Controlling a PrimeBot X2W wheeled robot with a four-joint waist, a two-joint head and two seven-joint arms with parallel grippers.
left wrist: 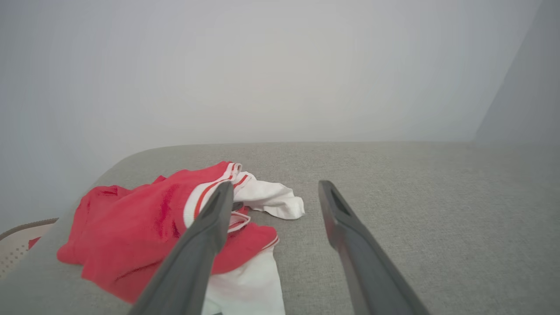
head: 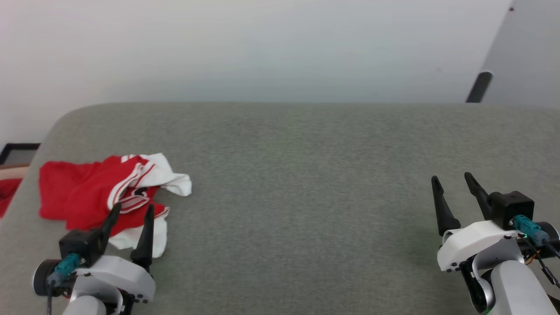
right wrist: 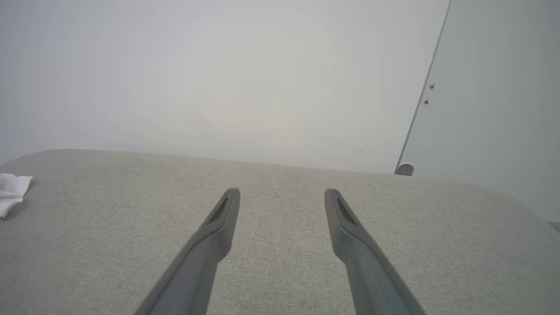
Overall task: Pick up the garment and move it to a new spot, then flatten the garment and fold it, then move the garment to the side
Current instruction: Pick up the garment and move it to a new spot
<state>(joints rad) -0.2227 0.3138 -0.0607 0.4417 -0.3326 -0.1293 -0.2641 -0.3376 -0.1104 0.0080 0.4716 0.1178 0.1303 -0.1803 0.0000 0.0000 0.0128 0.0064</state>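
The garment (head: 83, 192), a bright red shirt with white sleeves and red-and-white striped trim, lies crumpled at the left end of the grey padded surface (head: 297, 183). In the left wrist view the garment (left wrist: 144, 227) spreads to the lower left, with a white sleeve reaching toward the middle. My left gripper (head: 133, 210) stands open at the garment's near edge, its tips over the cloth, nothing between the fingers; the left gripper (left wrist: 273, 188) shows a wide gap here. My right gripper (head: 453, 179) is open at the far right, well away from the garment. A white sleeve tip (right wrist: 11, 190) peeks in at the right wrist view's left edge, far from the right gripper (right wrist: 282, 194).
A pale wall rises behind the surface. A sliver of plain red cloth (head: 8, 194) lies off the surface's left edge, beside a dark frame (head: 17, 151). A dark post (head: 479, 87) stands at the back right. Bare grey padding stretches between the two grippers.
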